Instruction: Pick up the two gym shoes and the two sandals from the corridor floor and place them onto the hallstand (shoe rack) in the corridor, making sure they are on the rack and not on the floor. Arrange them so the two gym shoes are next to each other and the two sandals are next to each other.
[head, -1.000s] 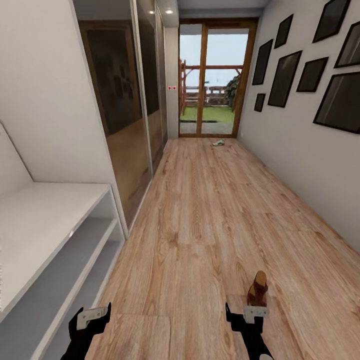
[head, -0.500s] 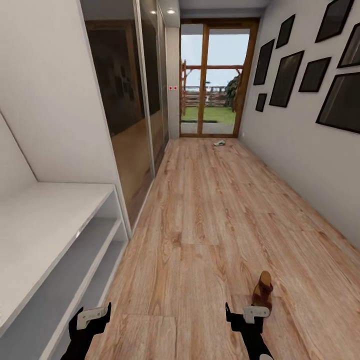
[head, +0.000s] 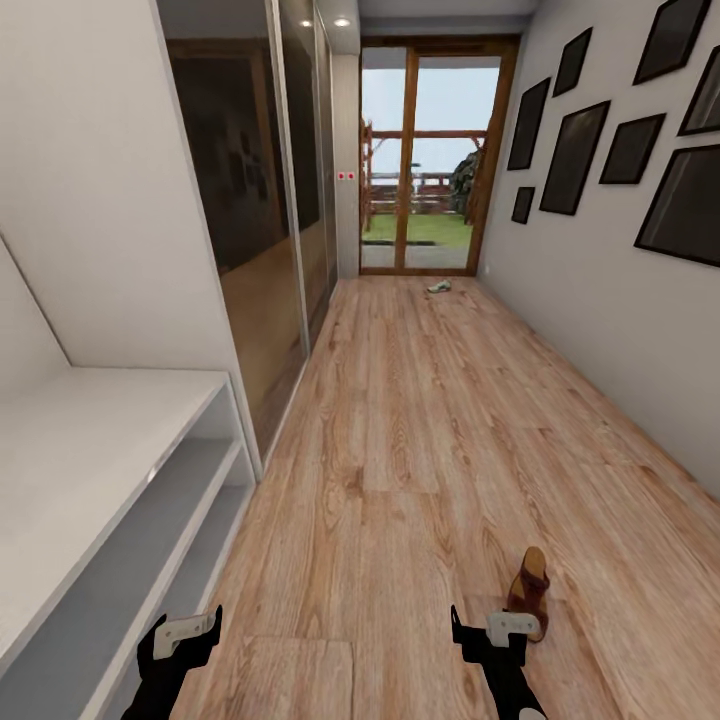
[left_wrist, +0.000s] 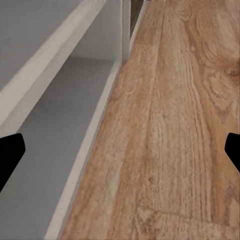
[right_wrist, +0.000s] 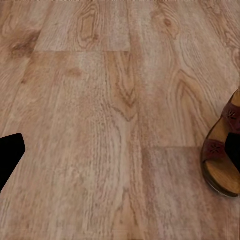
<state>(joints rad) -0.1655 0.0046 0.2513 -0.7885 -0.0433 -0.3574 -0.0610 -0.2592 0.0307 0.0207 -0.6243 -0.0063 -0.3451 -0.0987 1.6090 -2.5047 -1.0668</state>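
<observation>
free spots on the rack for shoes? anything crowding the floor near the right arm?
The hallstand top is bare up to its front edge, and the tier below it is bare too. The corridor floor is open between rack and right wall. Only clutter: one sandal just ahead of the right gripper, and a gym shoe by the far door.

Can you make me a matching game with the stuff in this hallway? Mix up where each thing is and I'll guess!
Things:
1. sandal
2. gym shoe
3. hallstand
4. picture frames

Places:
A. hanging on the wall to the robot's right
B. on the floor just ahead of the right gripper
C. along the wall on the robot's left, shelves bare
D. far down the corridor floor, near the glass door

Pairs: 1-B, 2-D, 3-C, 4-A
</observation>
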